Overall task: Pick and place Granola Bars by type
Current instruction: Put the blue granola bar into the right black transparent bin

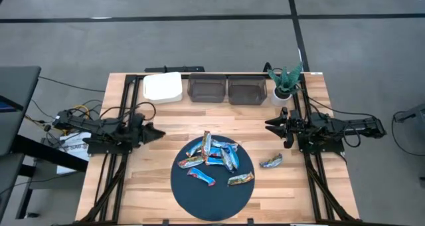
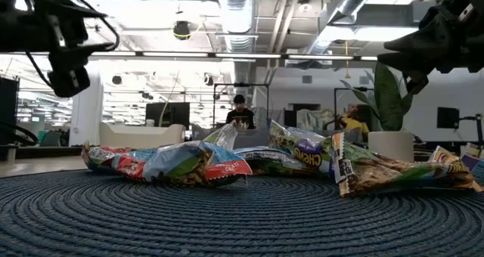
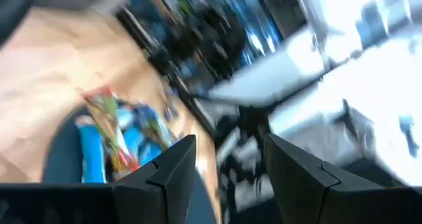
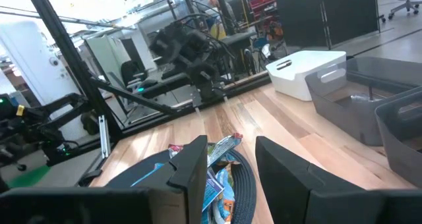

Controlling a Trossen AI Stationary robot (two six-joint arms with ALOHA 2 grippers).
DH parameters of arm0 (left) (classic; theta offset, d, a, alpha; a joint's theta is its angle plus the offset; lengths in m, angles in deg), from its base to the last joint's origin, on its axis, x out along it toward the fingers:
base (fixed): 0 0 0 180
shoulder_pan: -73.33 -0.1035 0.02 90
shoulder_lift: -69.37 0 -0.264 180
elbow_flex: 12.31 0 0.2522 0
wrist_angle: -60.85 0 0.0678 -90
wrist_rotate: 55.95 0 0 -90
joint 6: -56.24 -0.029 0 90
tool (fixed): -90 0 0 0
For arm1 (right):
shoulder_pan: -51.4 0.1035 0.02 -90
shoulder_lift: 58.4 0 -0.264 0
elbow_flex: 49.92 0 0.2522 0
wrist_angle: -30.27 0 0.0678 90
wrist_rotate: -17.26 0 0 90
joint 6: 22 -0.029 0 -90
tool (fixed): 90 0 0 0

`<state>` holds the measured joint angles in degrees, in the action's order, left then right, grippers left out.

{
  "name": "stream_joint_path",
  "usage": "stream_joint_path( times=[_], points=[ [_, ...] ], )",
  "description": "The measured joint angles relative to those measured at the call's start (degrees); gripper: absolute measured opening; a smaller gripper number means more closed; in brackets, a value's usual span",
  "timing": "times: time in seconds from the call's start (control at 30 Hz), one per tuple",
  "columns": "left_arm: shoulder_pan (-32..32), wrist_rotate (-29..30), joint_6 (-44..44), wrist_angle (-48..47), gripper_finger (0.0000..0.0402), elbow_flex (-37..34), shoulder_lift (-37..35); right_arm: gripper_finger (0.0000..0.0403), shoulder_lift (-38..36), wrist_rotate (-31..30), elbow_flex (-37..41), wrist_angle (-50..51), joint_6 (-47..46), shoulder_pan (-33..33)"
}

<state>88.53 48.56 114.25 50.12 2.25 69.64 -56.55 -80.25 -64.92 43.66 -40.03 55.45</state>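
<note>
I've got both arms up off the desk, the left one moving, nothing held. Left gripper [image 1: 158, 133] is near the left edge w/ fingers apart and empty; right gripper [image 1: 271, 125] is near the right edge, fingers also apart, empty.

Bars [image 1: 214, 157] are heaped on the round dark mat [image 1: 199, 193] at the front-centre of the desk, overlapping each other; one stray bar [image 1: 271, 161] lies on bare wood just off the mat's right rim. Two grey bins [image 1: 226, 90] and a white box [image 1: 163, 87] line the back edge, plant [image 1: 285, 85] at the back-right corner.

Step in hand, imo: first pick. I'd take the stray w/ the right arm since it's apart from the rest. Come down square across its short side, pinch mid-wrapper. Foil looks slippery, so close firmly. For the heap, go for top bars first, outer ones before the middle.
</note>
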Motion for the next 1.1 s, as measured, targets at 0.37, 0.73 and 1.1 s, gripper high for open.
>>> stream_joint_path(
  times=[0.37,0.73,1.1],
  points=[
    [-0.04,25.08,7.09,1.44,0.0173,0.04,0.00,0.0123,0.01,0.00,0.00,0.01,-0.02,-0.02],
    [-0.04,25.89,14.74,5.79,0.0173,0.02,0.24,0.0123,-0.01,-7.16,-0.04,-18.18,-31.19,-0.02],
    [-0.40,26.47,7.05,15.22,0.0173,0.15,4.39,0.0123,0.51,-10.77,-2.02,-20.73,-28.63,0.05]
  ],
)
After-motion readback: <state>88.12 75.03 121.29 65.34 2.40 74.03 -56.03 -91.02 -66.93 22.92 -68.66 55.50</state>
